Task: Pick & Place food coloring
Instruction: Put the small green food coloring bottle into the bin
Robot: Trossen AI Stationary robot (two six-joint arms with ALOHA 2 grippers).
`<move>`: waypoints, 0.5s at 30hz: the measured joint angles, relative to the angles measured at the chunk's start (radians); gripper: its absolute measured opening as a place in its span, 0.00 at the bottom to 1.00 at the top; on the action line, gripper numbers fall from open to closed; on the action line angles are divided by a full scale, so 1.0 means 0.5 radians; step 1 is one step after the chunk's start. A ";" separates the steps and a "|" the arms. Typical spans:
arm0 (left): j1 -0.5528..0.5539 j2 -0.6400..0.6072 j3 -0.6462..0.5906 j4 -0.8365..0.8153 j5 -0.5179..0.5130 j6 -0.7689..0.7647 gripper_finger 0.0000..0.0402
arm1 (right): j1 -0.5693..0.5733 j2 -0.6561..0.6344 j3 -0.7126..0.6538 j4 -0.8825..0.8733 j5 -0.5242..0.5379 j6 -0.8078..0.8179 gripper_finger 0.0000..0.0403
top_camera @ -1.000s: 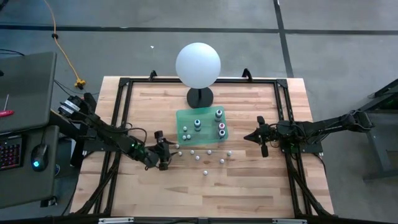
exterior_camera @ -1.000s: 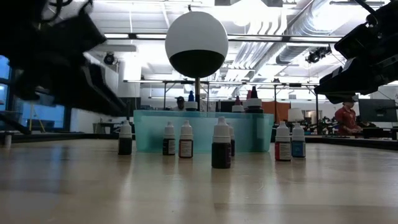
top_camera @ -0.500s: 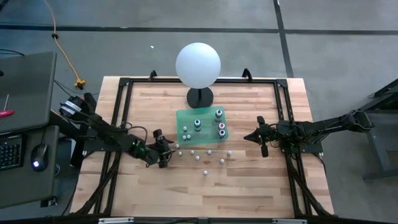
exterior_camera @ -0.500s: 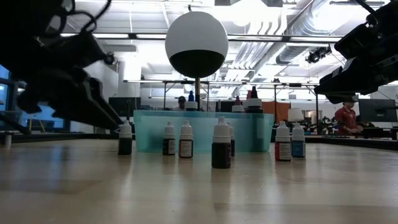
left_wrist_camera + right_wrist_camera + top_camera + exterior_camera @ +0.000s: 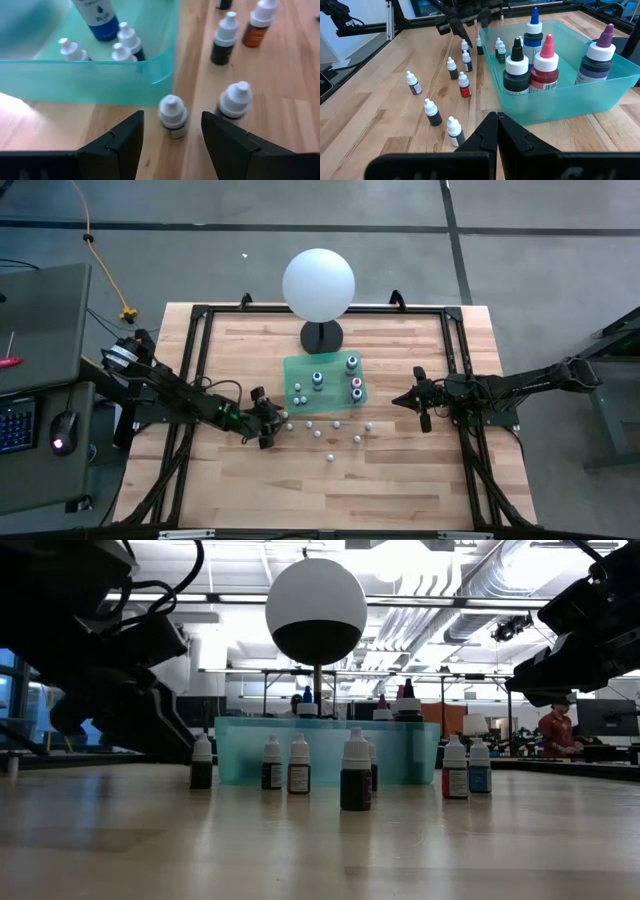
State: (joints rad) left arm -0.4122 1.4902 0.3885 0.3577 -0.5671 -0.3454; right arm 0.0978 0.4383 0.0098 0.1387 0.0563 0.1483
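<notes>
Pale wooden table [image 5: 390,470], translucent teal bin [image 5: 580,107] probably plastic, glossy white-capped food coloring bottles [image 5: 172,116].

Dark arms [image 5: 180,395] – black (angular) fingers [image 5: 227,145]

The blue-labelled bottle [image 5: 98,20] in the teal bin [image 5: 100,80], beyond the left gripper's fingers [image 5: 125,145], bears the word "BLUE" and a droplet mark.

Eight small dropper bottles [image 5: 464,85] outside one teal tray [image 5: 600,95].
</notes>
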 joint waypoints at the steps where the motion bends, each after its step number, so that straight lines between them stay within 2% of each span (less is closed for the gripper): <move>1: -0.001 0.000 0.000 0.000 0.014 0.000 0.48 | 0.000 0.000 0.000 0.000 0.000 0.000 0.00; 15: 0.000 0.000 0.000 0.018 -0.024 0.000 0.46 | -0.001 0.000 0.000 0.000 0.000 0.000 0.00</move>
State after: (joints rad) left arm -0.4122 1.4902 0.3885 0.3668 -0.5789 -0.3454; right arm 0.0976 0.4381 0.0097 0.1387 0.0563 0.1485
